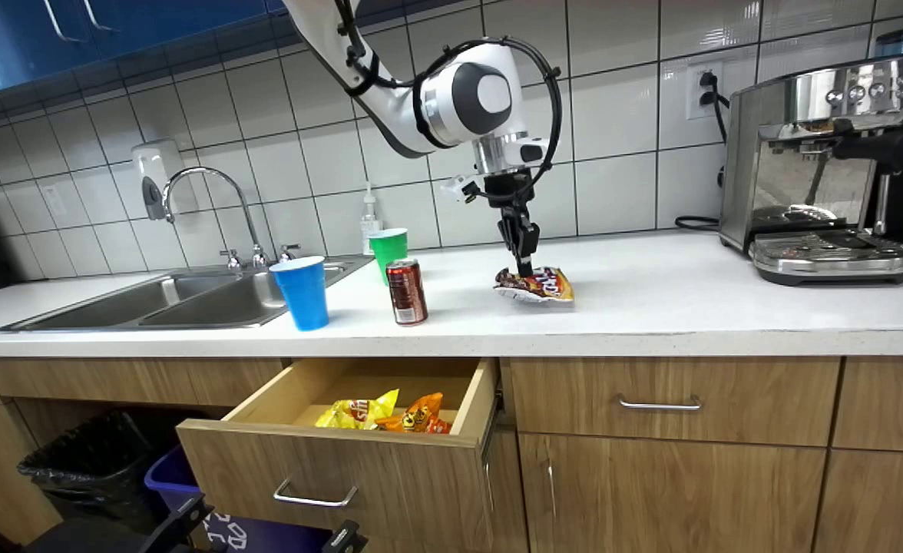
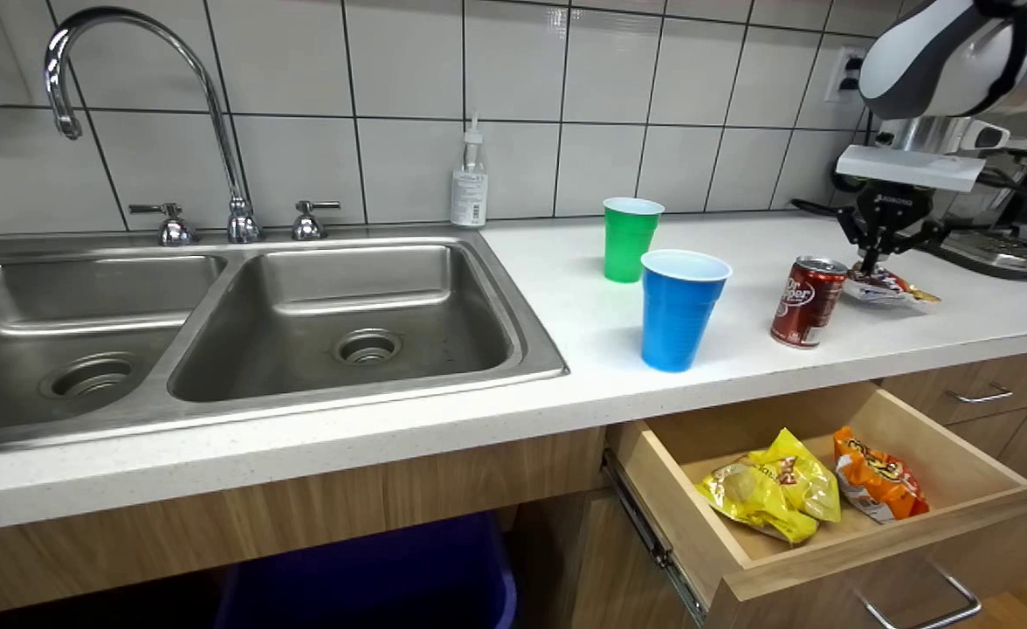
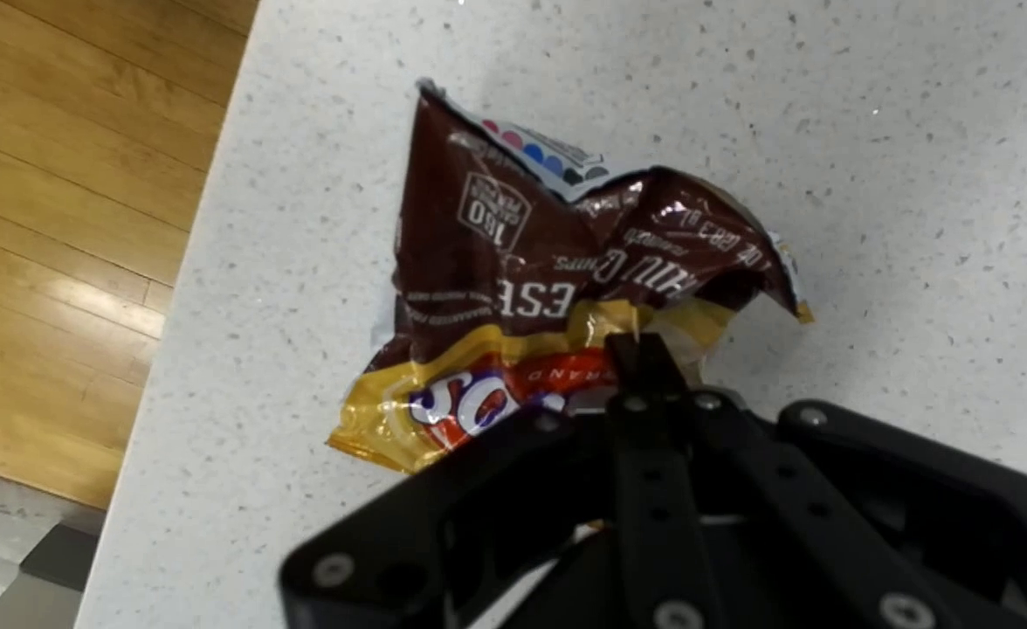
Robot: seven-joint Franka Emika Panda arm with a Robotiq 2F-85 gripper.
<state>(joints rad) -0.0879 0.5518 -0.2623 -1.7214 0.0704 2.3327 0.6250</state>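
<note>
My gripper (image 1: pixel 526 272) points down at the counter (image 1: pixel 651 299), its two fingertips close together. In the wrist view the fingertips (image 3: pixel 642 351) are shut on a pinched fold of a crumpled brown and yellow chip bag (image 3: pixel 487 262). The bag shows in both exterior views (image 1: pixel 547 284) (image 2: pixel 893 286), at or just above the counter; I cannot tell if it is lifted. Part of the bag is hidden under the gripper in the wrist view. A dark red soda can (image 1: pixel 407 292) stands beside the bag, closer to the sink, and shows in both exterior views (image 2: pixel 810 301).
A blue cup (image 2: pixel 682 310) and a green cup (image 2: pixel 629 240) stand near the sink (image 2: pixel 531 349). Below the counter an open drawer (image 1: pixel 329 468) holds yellow (image 2: pixel 775 489) and orange (image 2: pixel 880 479) snack bags. An espresso machine (image 1: pixel 805 184) stands by the tiled wall.
</note>
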